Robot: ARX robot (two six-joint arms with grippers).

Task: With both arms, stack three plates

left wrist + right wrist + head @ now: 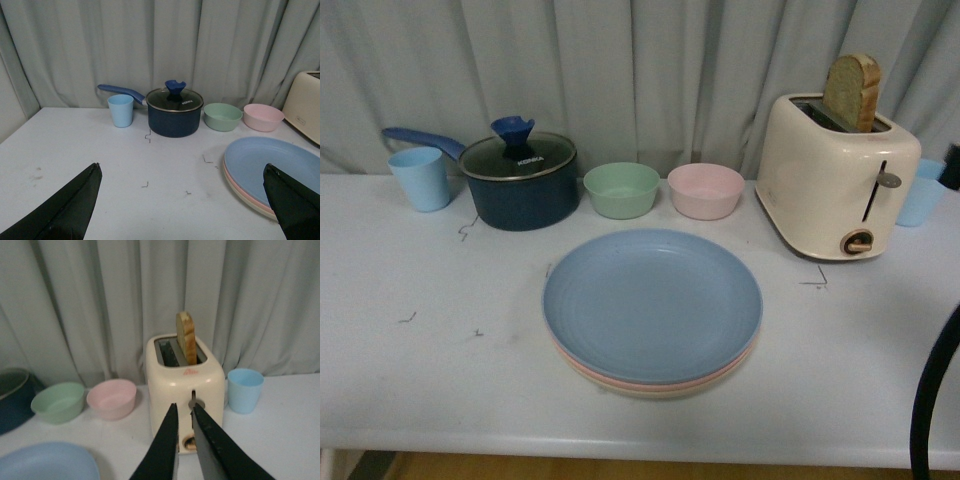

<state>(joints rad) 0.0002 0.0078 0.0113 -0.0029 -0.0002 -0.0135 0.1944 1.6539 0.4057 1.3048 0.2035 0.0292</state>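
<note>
Three plates lie stacked in the middle of the white table: the light blue plate (652, 300) on top, a pink rim (582, 367) under it and a beige rim (650, 392) at the bottom. The left wrist view shows the same stack (270, 165) at its right side. My left gripper (182, 172) is open above bare table left of the stack, holding nothing. My right gripper (184, 407) is shut and empty, raised in front of the toaster (185, 385). A corner of the blue plate (45, 462) shows in the right wrist view.
Along the back stand a light blue cup (420, 178), a dark blue lidded pot (518, 180), a green bowl (621, 189), a pink bowl (706, 190), a cream toaster (835, 175) with bread in it, and another blue cup (922, 195). A black cable (932, 390) hangs at the right edge.
</note>
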